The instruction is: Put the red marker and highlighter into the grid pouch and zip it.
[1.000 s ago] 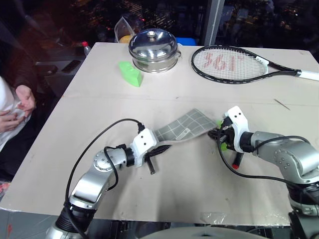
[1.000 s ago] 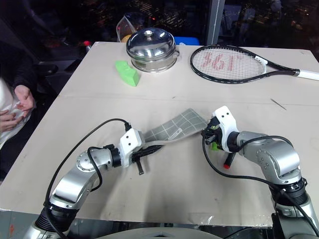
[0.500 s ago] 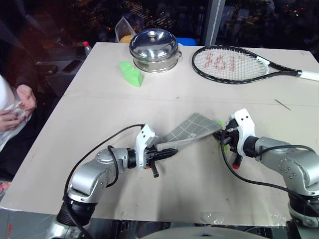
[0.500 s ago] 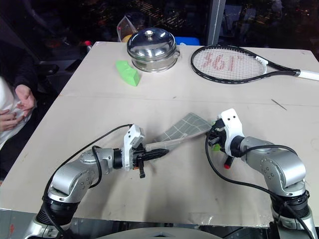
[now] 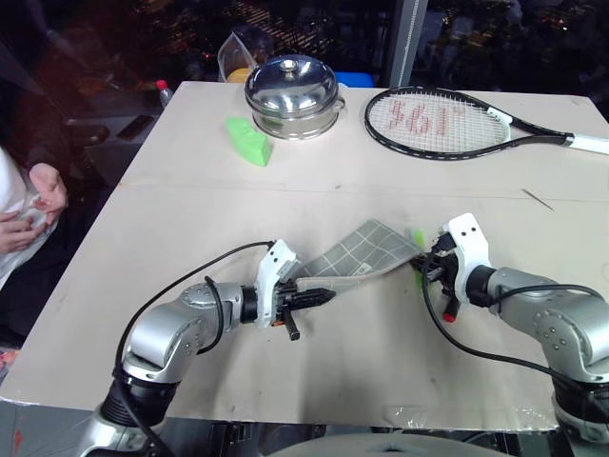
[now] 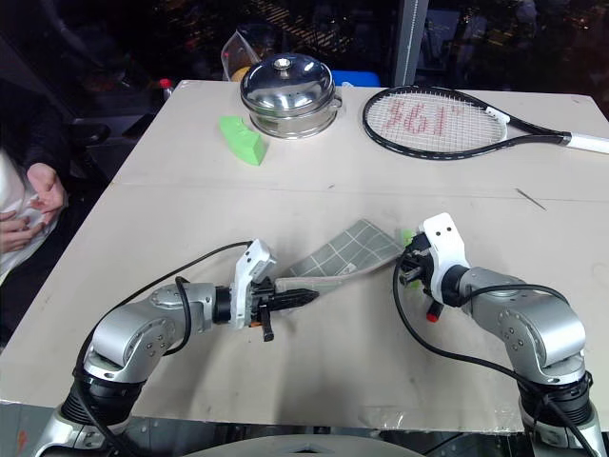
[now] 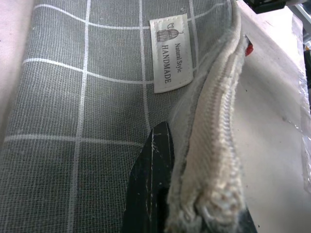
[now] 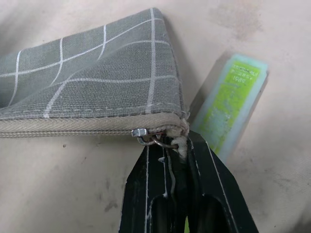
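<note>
The grid pouch (image 5: pixel 366 250), grey with white lines, is stretched just above the table between my two grippers. My left gripper (image 5: pixel 321 295) is shut on the pouch's near end, one black finger (image 7: pixel 149 189) lying against the fabric beside the cream zipper edge (image 7: pixel 214 145). My right gripper (image 8: pixel 168 151) is shut on the far end of the pouch, at the metal zipper pull (image 8: pixel 146 136). The lime-green highlighter (image 8: pixel 232 102) lies on the table just outside that corner. The red marker (image 5: pixel 451 310) lies under my right wrist, red cap toward me.
A steel pot with lid (image 5: pixel 293 86), a green wedge block (image 5: pixel 249 140) and a tennis racket (image 5: pixel 447 122) lie at the far side of the table. A person's hands (image 5: pixel 33 202) rest off the left edge. A thin stick (image 5: pixel 538 198) lies at the right.
My left wrist has rolled, turning the pouch's near end with it, and the pouch now runs straighter between the two grippers. Both grips have held.
</note>
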You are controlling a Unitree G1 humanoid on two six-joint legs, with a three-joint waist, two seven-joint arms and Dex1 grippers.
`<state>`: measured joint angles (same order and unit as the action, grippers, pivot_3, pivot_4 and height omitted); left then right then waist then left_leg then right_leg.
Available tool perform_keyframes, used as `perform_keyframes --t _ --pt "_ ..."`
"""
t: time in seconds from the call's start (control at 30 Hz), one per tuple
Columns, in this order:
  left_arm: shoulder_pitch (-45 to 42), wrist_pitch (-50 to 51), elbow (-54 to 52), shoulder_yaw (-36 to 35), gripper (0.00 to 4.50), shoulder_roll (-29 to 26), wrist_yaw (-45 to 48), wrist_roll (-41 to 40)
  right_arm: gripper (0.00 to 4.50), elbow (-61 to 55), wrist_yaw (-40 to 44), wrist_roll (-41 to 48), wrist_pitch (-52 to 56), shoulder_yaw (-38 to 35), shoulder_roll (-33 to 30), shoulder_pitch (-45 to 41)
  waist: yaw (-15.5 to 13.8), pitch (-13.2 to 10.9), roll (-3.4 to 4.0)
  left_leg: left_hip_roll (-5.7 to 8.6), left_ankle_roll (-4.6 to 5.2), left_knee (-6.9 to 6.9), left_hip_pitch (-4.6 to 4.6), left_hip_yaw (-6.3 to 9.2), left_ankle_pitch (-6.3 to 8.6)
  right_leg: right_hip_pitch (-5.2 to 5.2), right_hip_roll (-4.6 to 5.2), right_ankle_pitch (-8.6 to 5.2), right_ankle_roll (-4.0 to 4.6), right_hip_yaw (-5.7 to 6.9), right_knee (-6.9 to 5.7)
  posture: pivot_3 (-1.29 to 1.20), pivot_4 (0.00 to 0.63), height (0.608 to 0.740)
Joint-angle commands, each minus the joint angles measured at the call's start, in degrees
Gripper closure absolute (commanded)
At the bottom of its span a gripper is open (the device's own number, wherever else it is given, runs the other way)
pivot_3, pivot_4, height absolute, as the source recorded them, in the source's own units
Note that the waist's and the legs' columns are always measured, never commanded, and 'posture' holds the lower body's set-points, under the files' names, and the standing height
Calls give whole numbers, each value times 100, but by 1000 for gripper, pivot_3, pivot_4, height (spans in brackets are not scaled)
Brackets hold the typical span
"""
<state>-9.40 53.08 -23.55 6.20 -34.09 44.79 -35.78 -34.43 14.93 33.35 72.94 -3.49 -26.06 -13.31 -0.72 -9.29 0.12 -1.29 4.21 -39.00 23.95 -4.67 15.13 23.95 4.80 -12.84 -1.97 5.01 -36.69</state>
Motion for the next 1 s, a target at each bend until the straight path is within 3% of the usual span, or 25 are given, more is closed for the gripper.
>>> perform_keyframes --t 0.03,1.0 --pt "7 84 -331 -36 4500 107 -122 -194 4474 -372 -103 107 123 -106 157 -77 -6 0 0 0 0 0 0 0 0 0 1 0 1 0 0 0 150 740" --pt "320 -285 -230 162 4500 342 -313 143 4474 -1247 -316 174 1204 11 750 -25 -5 0 0 1 -2 0 0 0 -1 0 2 1 4 0 -1 0 150 740"
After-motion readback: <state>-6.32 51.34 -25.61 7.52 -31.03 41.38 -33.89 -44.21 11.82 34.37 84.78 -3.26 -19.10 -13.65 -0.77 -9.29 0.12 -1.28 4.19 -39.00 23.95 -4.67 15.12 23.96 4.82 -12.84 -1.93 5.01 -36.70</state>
